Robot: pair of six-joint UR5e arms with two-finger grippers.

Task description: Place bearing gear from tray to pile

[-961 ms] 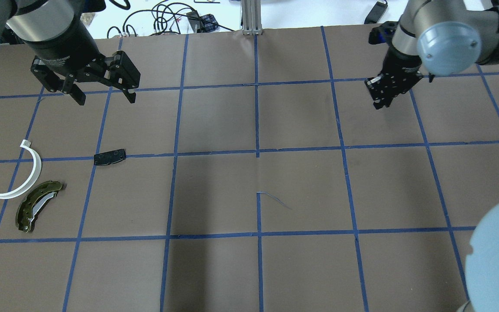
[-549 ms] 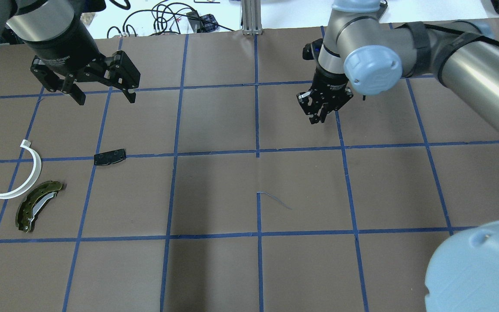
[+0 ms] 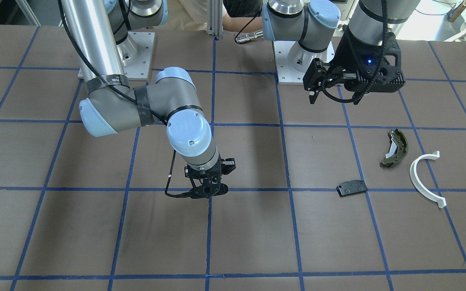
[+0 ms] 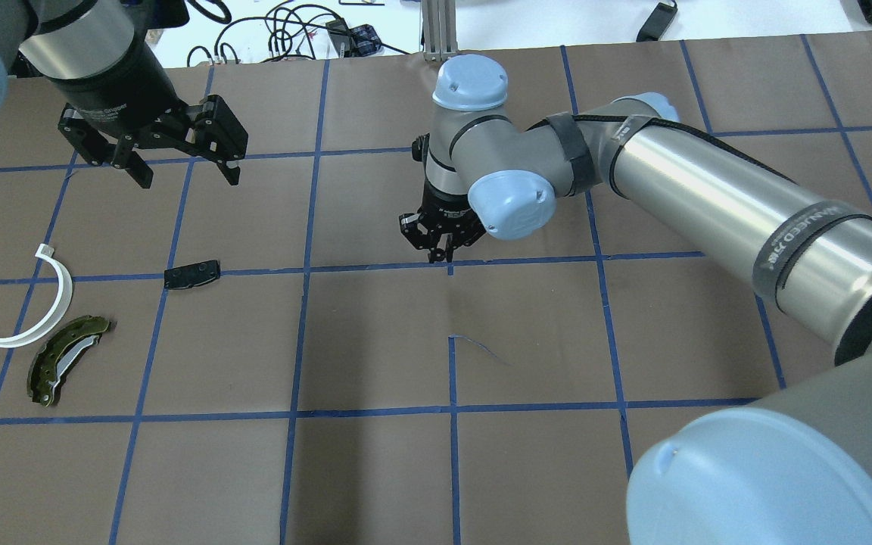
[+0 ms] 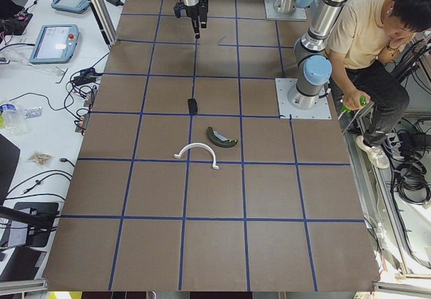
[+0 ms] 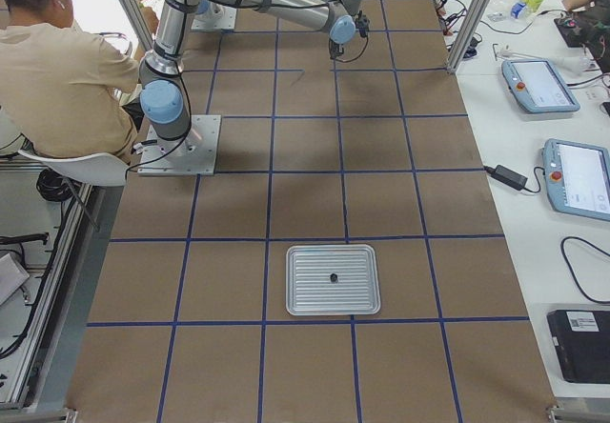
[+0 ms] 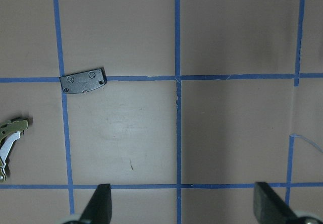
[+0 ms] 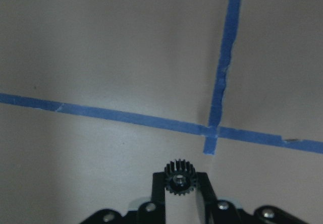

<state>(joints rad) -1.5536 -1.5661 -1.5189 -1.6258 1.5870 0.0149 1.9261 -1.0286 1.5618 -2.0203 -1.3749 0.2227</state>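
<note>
Your robot's right gripper (image 4: pixel 442 255) hung over the middle of the brown table (image 4: pixel 375 341), above a crossing of blue tape lines. Its fingers were clenched on a small black bearing gear (image 8: pixel 177 177), whose teeth showed between the tips in the right wrist view. In the overhead view the pile lay well apart, toward 8 o'clock of that gripper. A flat black pad (image 4: pixel 192 274) was nearest, then a white plastic half-ring (image 4: pixel 69 290) with an olive-green brake shoe (image 4: pixel 65 359) just beside it at its 5 o'clock. The left gripper (image 4: pixel 186 175) hung at 10 o'clock of the gear, jaws spread wide, holding nothing. In the right side view the metal tray (image 6: pixel 305 294) sat far down the table with one small dark part (image 6: pixel 333 277) in it.
</note>
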